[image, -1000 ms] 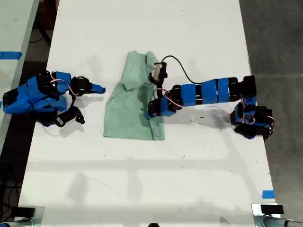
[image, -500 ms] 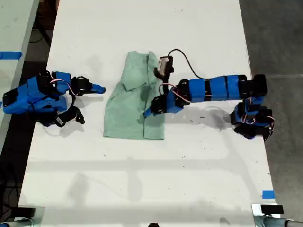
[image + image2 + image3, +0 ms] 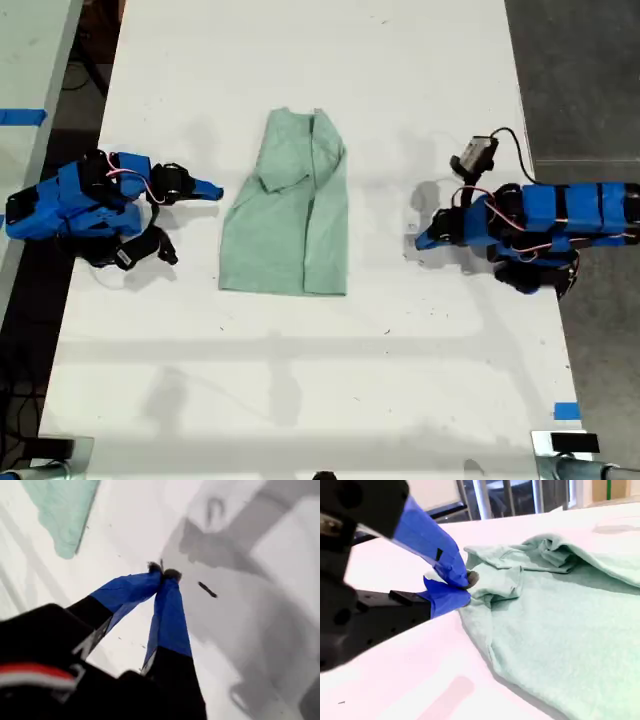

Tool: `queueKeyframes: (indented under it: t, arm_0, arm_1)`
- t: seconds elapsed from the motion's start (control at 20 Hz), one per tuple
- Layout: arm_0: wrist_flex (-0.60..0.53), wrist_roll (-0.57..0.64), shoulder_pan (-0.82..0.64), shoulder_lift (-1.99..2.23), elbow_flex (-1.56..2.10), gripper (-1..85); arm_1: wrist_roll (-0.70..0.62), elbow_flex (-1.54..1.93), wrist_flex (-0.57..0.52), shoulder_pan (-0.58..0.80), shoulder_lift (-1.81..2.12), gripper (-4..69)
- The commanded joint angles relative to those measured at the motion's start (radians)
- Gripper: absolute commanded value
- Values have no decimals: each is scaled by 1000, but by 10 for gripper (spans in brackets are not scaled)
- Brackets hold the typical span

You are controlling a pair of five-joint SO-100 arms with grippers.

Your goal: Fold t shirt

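Claws first: my first claw (image 3: pixel 162 572) has its blue tips pressed together with nothing between them, hanging over bare white table (image 3: pixel 300 400) at the exterior view's right, well apart from the t shirt (image 3: pixel 290 210). My second claw (image 3: pixel 465 585) sits at the exterior view's left, near the shirt's sleeve edge, tips close together; can't tell if it touches or pinches cloth. T shirt lies mid-table, sides folded inward, still a broad piece, collar end toward the far edge.
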Motion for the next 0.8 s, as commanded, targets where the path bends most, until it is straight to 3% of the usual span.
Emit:
queueKeyframes:
  t: [0.0,0.05,0.75]
  arm_0:
    - [-6,-26,31,8,-8,-1]
    - [-6,-26,28,8,-8,-1]
    - [-58,-14,-18,8,25,-1]
  arm_1:
    - [23,175,140,0,394,8]
    - [18,204,179,12,459,8]
    - [35,209,187,72,453,8]
